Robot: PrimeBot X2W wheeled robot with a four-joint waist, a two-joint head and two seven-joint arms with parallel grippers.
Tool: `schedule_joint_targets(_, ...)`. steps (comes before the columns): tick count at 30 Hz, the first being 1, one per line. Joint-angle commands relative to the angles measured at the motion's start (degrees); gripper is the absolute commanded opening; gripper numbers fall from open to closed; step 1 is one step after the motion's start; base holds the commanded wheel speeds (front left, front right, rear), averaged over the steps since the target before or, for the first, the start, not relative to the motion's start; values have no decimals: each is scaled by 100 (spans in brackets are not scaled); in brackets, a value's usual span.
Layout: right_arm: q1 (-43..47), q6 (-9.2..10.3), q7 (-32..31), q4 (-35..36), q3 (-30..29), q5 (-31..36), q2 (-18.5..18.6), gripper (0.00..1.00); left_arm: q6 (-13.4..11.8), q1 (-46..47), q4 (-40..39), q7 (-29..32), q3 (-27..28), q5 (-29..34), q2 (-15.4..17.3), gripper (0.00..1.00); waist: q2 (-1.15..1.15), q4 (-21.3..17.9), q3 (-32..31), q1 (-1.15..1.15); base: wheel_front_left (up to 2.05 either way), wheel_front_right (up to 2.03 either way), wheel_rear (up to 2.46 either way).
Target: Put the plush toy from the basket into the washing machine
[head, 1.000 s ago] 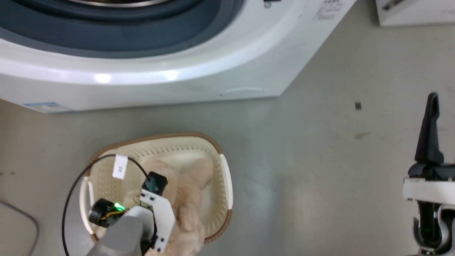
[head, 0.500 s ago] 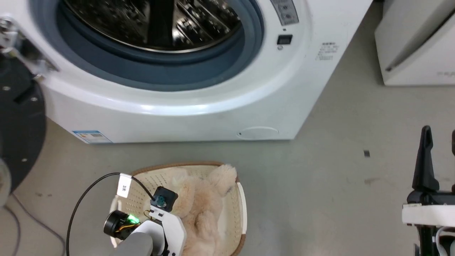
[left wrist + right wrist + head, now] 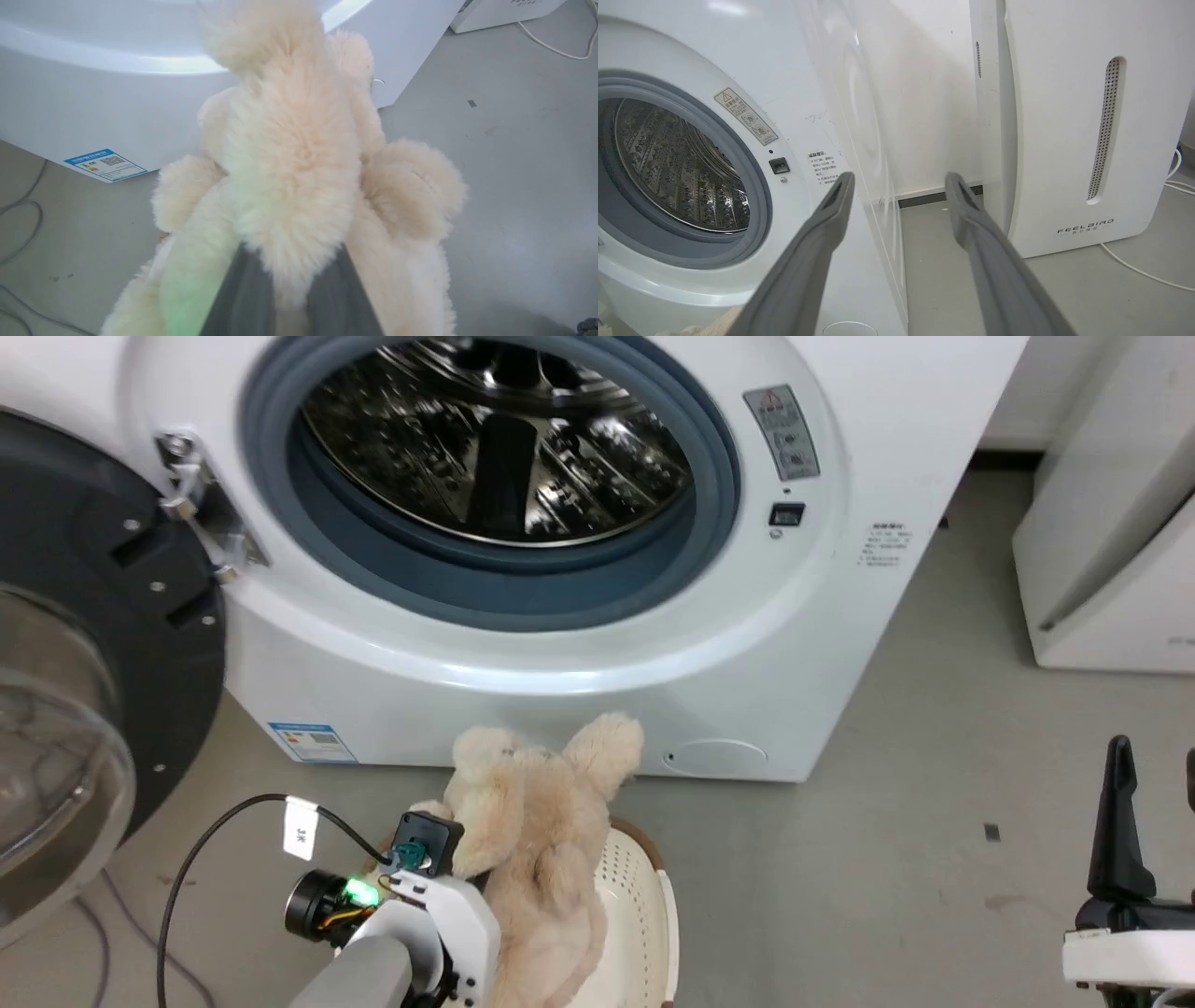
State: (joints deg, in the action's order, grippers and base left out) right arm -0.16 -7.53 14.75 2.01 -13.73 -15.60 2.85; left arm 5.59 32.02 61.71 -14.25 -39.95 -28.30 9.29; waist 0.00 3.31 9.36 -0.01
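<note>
Brand on white appliance (image 3: 1064, 140) — reads "FEELBAIRD", last letters unsure. On cable tag (image 3: 300, 828): "3" plus one unclear character. On washing machine (image 3: 560, 709): warning sticker (image 3: 782, 429) with triangle sign, blue label (image 3: 105, 164) with QR code, small print block (image 3: 882, 543) — text on all three too small to read.

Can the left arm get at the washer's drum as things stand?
Likely yes: the door of the washer hangs open at left, its drum is unblocked, and the left gripper, shut on the toy, sits just below it.
</note>
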Motion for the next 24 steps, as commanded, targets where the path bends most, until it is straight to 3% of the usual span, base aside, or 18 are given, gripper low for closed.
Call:
schedule_joint_targets(1,93,4,25,-15,-10,40,3,100,-65,-72,-163,-67,64,3,30,0,0,79,-100,1,0,0,0)
schedule_joint_targets(14,221,4,25,10,44,53,3,100,-803,-818,-2846,-73,1079,592,421,0,0,150,-259,1,0,0,0)
schedule_joint_targets(18,165,4,25,29,105,59,3,100,-1007,-779,-3297,-74,1441,787,356,0,0,72,-161,1,0,0,0)
schedule_joint_targets(24,-67,4,25,69,244,54,3,100,-1073,-394,-3362,-74,1982,945,164,0,0,-183,190,1,0,0,0)
